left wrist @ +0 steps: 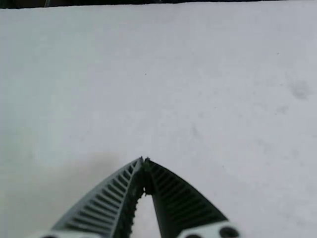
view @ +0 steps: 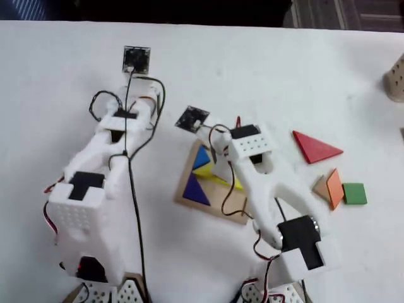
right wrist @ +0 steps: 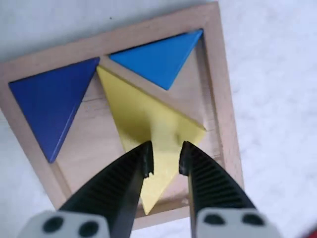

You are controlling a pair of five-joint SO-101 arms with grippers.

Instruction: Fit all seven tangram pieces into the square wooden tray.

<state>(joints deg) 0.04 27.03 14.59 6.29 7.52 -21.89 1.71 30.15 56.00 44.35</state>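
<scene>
One matte white tabletop [view: 265,63]. High view: red triangle [view: 314,148], orange piece [view: 335,187], green square [view: 354,193] lie outside wooden tray [view: 184,175]. Right wrist view: yellow triangle [right wrist: 143,119], dark blue triangle [right wrist: 49,104], light blue triangle [right wrist: 158,57] inside tray; right gripper [right wrist: 167,158] ribbed fingers slightly spread above yellow. Left gripper [left wrist: 144,171] fingers pressed together over tabletop.

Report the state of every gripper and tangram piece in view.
left gripper, shut
right gripper, open over yellow triangle
yellow triangle, askew in wooden tray, one tip on rim
dark blue triangle, flat in tray
light blue triangle, flat in tray
red triangle, outside tray
orange piece, outside tray
tan piece, outside tray
green square, outside tray
</scene>
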